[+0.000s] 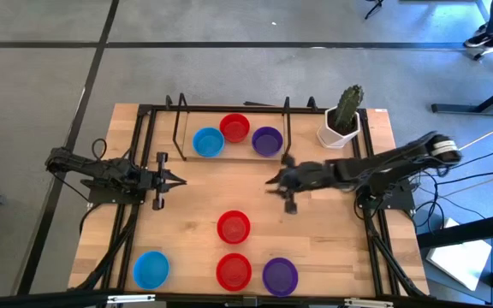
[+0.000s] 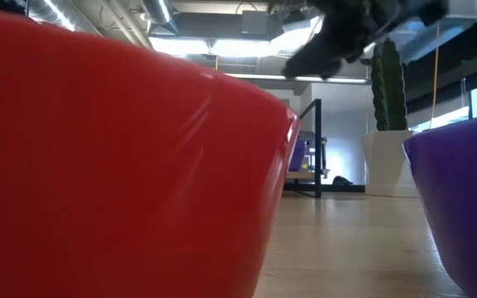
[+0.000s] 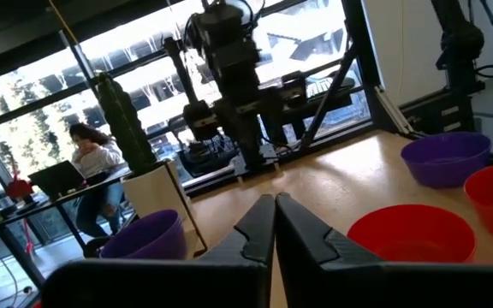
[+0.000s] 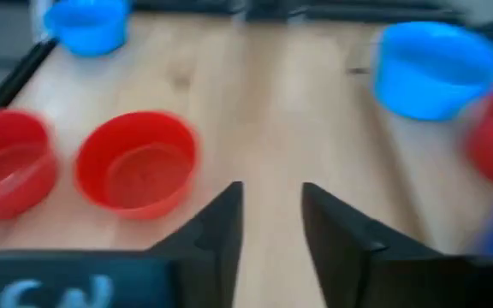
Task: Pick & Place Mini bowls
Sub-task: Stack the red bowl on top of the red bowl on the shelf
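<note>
Red mini bowl (image 1: 234,227) near open, empty right tool (image 1: 279,183).

Seven mini bowls stand upright, mouths up, on the desk (image 1: 332,248) in two groups; far group, a close row near the frame: blue bowl (image 1: 208,142), red bowl (image 1: 234,128), purple bowl (image 1: 267,141), the red one set slightly farther back; near group: one red bowl (image 1: 234,228) alone at mid-desk; in front of it along the near edge, a blue bowl (image 1: 151,269) well apart at the left, a red bowl (image 1: 234,271) and a purple bowl (image 1: 280,275) just beside each other; all appear empty.
</note>
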